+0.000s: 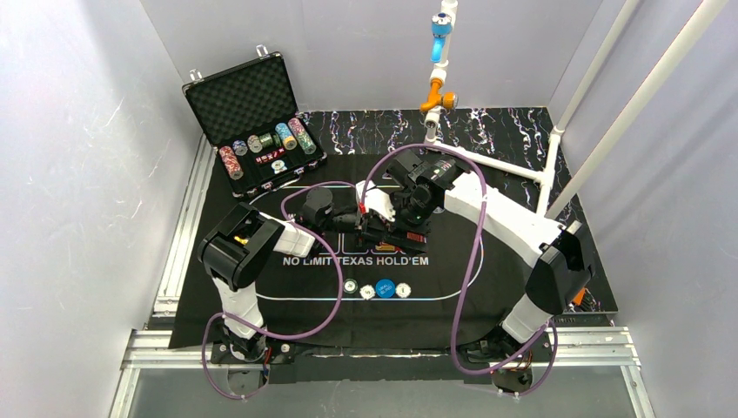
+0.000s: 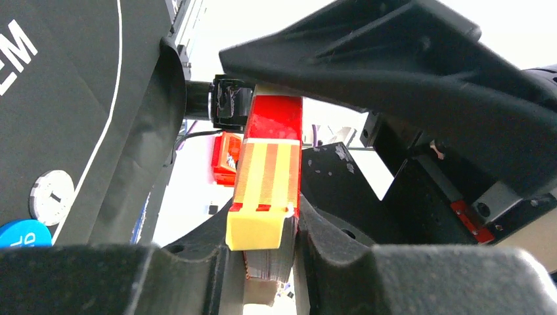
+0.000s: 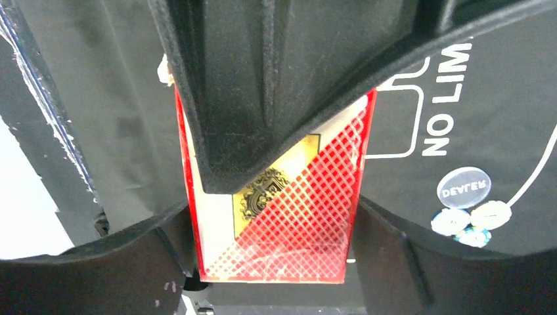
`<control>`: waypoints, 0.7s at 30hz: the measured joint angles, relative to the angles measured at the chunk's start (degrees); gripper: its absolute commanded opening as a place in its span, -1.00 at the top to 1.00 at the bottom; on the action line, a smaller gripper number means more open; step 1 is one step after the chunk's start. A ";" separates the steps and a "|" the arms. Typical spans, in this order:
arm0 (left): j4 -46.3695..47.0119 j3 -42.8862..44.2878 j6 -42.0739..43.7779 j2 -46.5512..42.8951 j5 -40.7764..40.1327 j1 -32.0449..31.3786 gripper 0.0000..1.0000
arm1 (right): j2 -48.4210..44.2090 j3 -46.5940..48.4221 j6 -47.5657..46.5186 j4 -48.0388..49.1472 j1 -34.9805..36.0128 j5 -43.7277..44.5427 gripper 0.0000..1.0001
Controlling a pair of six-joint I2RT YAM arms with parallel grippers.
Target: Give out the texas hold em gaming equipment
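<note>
A red card box (image 3: pixel 289 223) with a white lattice and a gold crest hangs above the mat's middle. My right gripper (image 3: pixel 272 243) is shut across its width. In the left wrist view the box (image 2: pixel 272 151) shows edge-on with its yellow flap (image 2: pixel 259 230) open. A grey stack of cards (image 2: pixel 272 262) sticks out below the flap, and my left gripper (image 2: pixel 269 256) is shut on that stack. From above, the left gripper (image 1: pixel 361 218) and right gripper (image 1: pixel 402 216) meet tip to tip. Round buttons (image 1: pixel 385 288) lie in a row on the near part of the mat, one marked DEALER (image 3: pixel 464 187).
The black mat (image 1: pixel 287 300) printed "NO LIMIT TEXAS HOLD'EM" covers the table. An open foam-lined case (image 1: pixel 244 100) at the back left holds rows of striped chips (image 1: pixel 261 144). A white pipe frame (image 1: pixel 513 165) stands at the back right.
</note>
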 measured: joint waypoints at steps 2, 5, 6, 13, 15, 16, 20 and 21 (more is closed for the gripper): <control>0.31 -0.28 0.02 0.00 -0.17 -0.02 1.00 | -0.33 -0.02 0.17 0.37 0.13 0.59 -0.96; 0.48 -0.81 0.00 -0.02 -0.22 -0.07 1.00 | -1.53 -0.15 0.28 1.36 0.15 1.03 -0.96; 0.50 -0.87 0.00 0.00 -0.22 -0.07 1.00 | -2.29 -0.24 0.33 1.88 0.15 1.01 -0.96; 2.58 -0.87 -0.50 -0.02 -0.17 -0.07 1.00 | -4.26 -2.16 0.00 5.11 0.17 -0.28 -0.96; 2.91 -0.90 -0.59 -0.02 -0.15 -0.07 1.00 | -4.26 -2.80 -0.22 5.40 0.17 -0.92 -0.96; 3.13 -0.92 -0.63 -0.04 -0.15 -0.07 1.00 | -4.26 -3.10 -0.39 5.46 0.15 -1.25 -0.96; 4.02 -1.03 -0.59 -0.33 0.42 -0.07 1.00 | -5.18 -5.29 -1.16 7.04 0.15 -1.73 -0.93; 4.20 -1.03 -0.59 -0.37 0.76 -0.07 1.00 | -6.01 -6.58 -1.29 7.89 0.15 -1.88 -0.88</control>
